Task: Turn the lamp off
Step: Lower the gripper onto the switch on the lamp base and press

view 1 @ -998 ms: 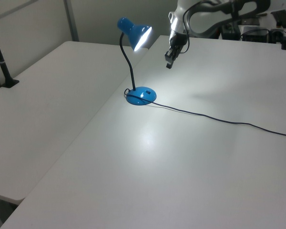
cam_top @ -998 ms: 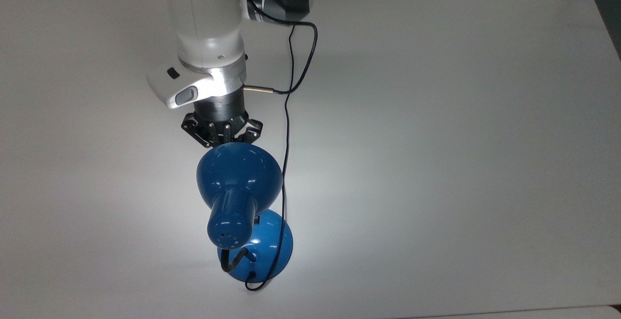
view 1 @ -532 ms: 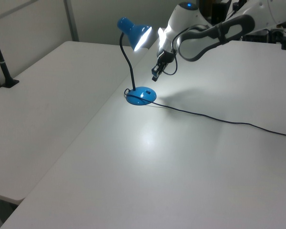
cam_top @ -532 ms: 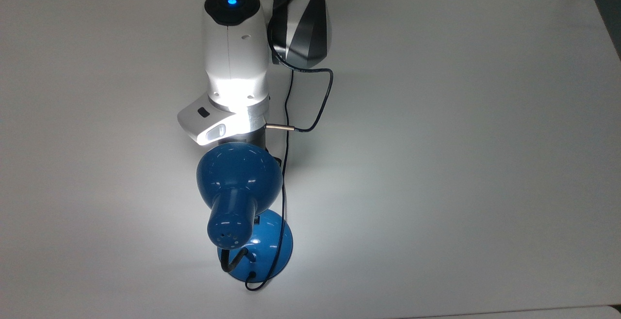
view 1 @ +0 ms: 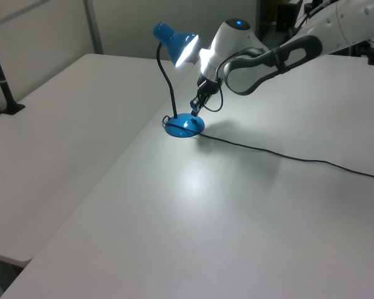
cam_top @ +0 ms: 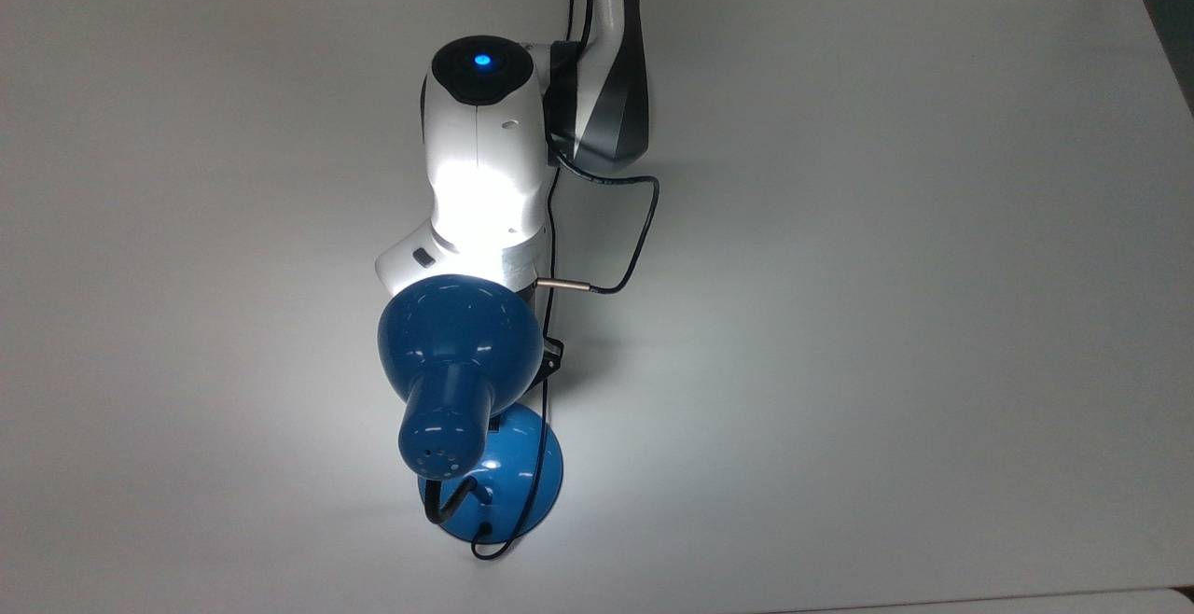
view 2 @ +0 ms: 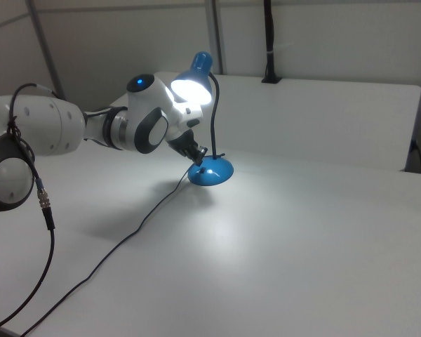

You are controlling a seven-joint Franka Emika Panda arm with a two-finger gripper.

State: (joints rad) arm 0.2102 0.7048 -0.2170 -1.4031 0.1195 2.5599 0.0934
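White table (view 1: 174, 237): end effector (view 1: 194, 111) just above lamp (view 1: 184, 124) base.

Blue lamp (view 1: 175, 45), lit, upright on table

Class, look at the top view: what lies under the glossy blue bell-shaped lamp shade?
Under the shade, part of the round blue base and bright white table show. The gripper sits beneath it, mostly covered in the top view.

Top view straight down, close; left and right views oblique, opposite sides, lamp (view 1: 182, 75) in both
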